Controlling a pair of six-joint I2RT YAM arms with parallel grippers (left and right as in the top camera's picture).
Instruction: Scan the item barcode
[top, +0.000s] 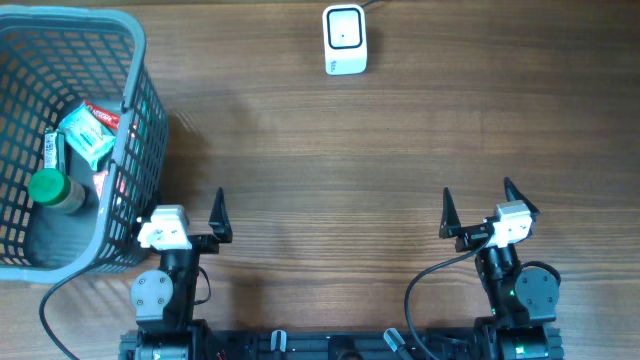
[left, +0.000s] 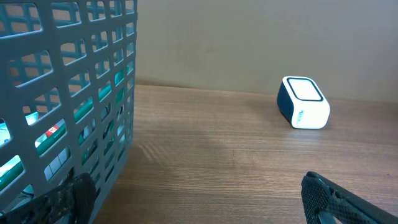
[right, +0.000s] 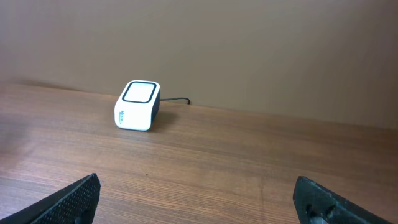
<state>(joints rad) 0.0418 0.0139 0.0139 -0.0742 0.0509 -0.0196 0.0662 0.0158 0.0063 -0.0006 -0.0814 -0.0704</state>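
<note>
Overhead layout: grey basket (top: 137, 60) at 9 o'clock on the table (top: 320, 150); white scanner (top: 345, 40) at 12 o'clock.
Items: green-capped bottle (top: 50, 188) and teal packet (top: 88, 132) lie inside the basket.
Left gripper (top: 180, 200): jaws wide apart, empty, at 7 o'clock, just beside the basket wall.
Right gripper (top: 478, 195): jaws wide apart, empty, at 5 o'clock.
</note>
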